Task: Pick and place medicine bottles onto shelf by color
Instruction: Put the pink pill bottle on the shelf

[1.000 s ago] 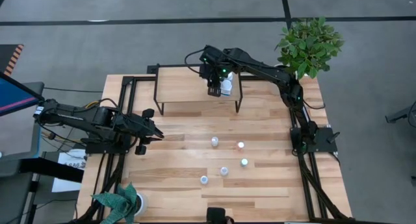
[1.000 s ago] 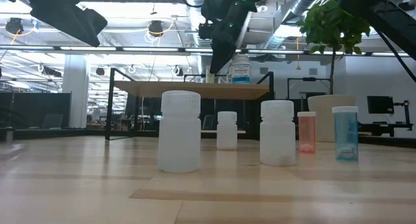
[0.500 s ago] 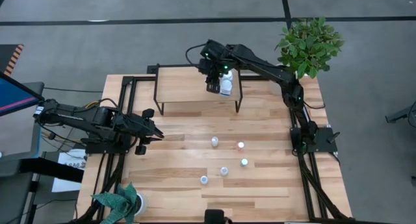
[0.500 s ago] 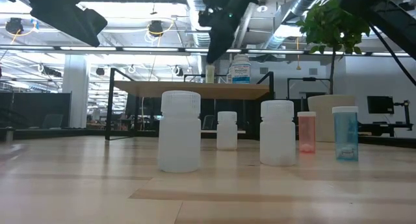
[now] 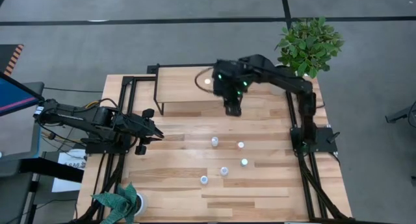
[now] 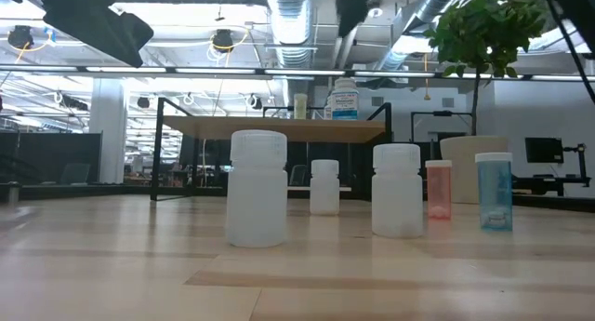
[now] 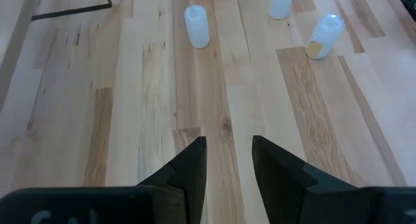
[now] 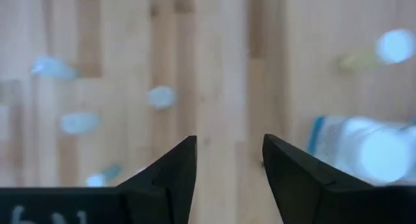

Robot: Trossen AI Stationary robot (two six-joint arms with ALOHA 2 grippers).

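The shelf (image 5: pixel 188 87) stands at the table's far side. On it stand larger white bottles with bluish labels (image 6: pixel 345 100) and a slim yellowish bottle (image 6: pixel 300 105), each on its base. Several small bottles stand on the table: white ones (image 6: pixel 257 187) (image 6: pixel 324 186) (image 6: pixel 398 189), an orange-red one (image 6: pixel 438 189) and a pale blue one (image 6: pixel 494 191). My right gripper (image 5: pixel 233 110) hangs open and empty above the shelf's near right corner (image 8: pixel 224 165). My left gripper (image 5: pixel 158 134) is open and empty at the table's left (image 7: pixel 227 152).
A potted plant (image 5: pixel 309 45) stands at the far right corner, another plant (image 5: pixel 120 201) at the near left corner. The table bottles cluster near the middle (image 5: pixel 224 160), with bare wood between them and my left gripper.
My right gripper has risen from the shelf top and swung toward the table's near and right side, past the shelf's front edge. The slim yellowish bottle it stood over now shows standing on the shelf beside the larger white bottles.
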